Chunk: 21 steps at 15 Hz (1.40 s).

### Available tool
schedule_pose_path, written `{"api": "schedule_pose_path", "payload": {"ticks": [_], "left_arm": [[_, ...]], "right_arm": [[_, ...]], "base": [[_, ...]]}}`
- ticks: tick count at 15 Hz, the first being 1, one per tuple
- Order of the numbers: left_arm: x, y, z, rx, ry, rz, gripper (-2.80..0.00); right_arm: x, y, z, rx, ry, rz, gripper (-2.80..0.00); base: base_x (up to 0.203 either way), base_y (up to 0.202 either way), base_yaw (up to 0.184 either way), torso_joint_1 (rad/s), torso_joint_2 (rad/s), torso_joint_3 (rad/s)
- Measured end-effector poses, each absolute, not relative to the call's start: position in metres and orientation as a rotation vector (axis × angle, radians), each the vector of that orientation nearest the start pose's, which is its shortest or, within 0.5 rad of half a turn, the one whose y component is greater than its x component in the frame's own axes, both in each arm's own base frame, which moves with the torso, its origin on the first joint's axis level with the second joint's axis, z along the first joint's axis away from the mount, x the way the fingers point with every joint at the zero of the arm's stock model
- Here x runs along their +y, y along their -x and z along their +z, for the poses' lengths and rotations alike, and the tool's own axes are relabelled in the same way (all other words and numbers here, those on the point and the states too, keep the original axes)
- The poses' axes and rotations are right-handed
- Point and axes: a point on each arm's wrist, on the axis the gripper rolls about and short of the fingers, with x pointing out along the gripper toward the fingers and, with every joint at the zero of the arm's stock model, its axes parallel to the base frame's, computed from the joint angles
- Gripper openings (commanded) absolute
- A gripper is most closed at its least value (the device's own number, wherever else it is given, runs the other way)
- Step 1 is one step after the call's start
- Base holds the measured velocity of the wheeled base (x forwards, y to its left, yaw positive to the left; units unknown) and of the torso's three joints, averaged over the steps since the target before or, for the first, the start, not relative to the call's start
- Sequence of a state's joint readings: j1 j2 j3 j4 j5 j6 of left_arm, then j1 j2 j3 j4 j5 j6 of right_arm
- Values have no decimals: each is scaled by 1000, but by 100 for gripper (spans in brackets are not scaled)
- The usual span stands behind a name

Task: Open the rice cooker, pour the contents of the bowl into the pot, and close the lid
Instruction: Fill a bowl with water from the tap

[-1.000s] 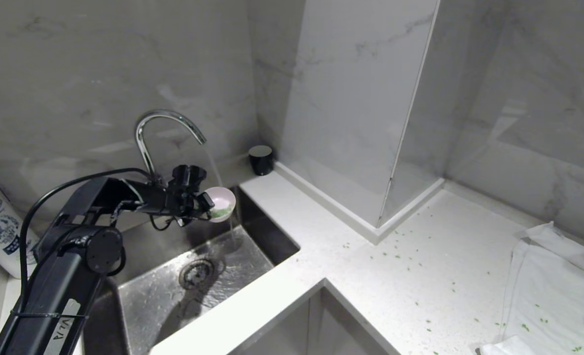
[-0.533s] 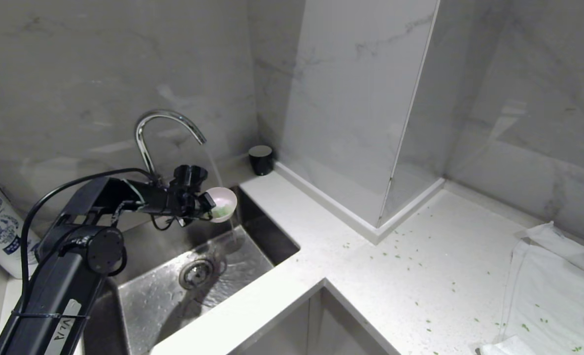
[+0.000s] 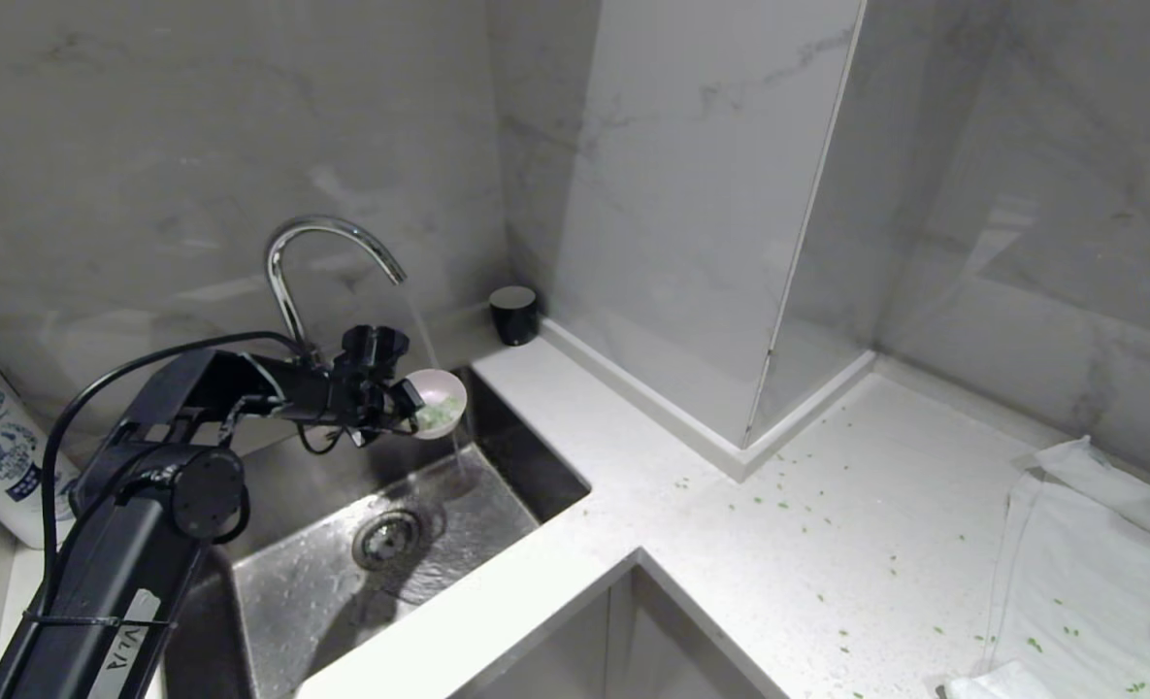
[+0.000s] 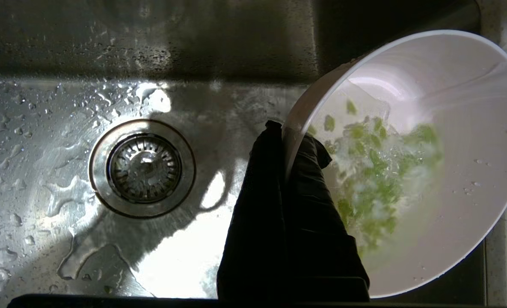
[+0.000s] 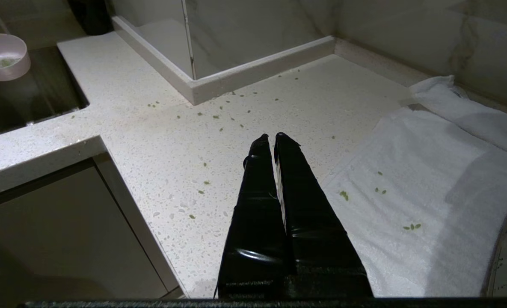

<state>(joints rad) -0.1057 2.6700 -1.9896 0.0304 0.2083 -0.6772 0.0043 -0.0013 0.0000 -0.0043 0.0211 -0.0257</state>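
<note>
The pale pink bowl (image 3: 442,396) hangs tilted over the steel sink (image 3: 322,602), under the stream from the faucet (image 3: 327,233). My left gripper (image 3: 408,398) is shut on the bowl's rim (image 4: 304,102), one finger inside and one outside. Green chopped contents (image 4: 377,171) swirl in water inside the bowl, and water spills from it into the sink. My right gripper (image 5: 271,137) hovers shut and empty over the counter. The bowl (image 5: 3,55) also shows far off in the right wrist view. The rice cooker, its pot and its lid are out of view.
The drain (image 3: 387,539) lies below the bowl. A black cup (image 3: 514,314) stands at the counter's back corner and a white bottle (image 3: 2,456) at far left. A white towel (image 3: 1089,573) covers the counter's right end. Green bits (image 3: 778,505) are scattered on counter and towel.
The left arm and bowl have stayed in place under the faucet while water keeps running through the bowl. The right arm has not moved.
</note>
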Motion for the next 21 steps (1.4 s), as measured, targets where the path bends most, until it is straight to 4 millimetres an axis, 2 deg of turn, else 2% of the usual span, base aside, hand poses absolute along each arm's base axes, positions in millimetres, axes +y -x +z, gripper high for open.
{"api": "schedule_pose_path", "payload": {"ticks": [21], "left_arm": [[-51,-525,17,641,528,333,-280]], "right_arm": [[0,23,76,-6,25,25,-280]], "base": [[0,0,0,0,0,0]]}}
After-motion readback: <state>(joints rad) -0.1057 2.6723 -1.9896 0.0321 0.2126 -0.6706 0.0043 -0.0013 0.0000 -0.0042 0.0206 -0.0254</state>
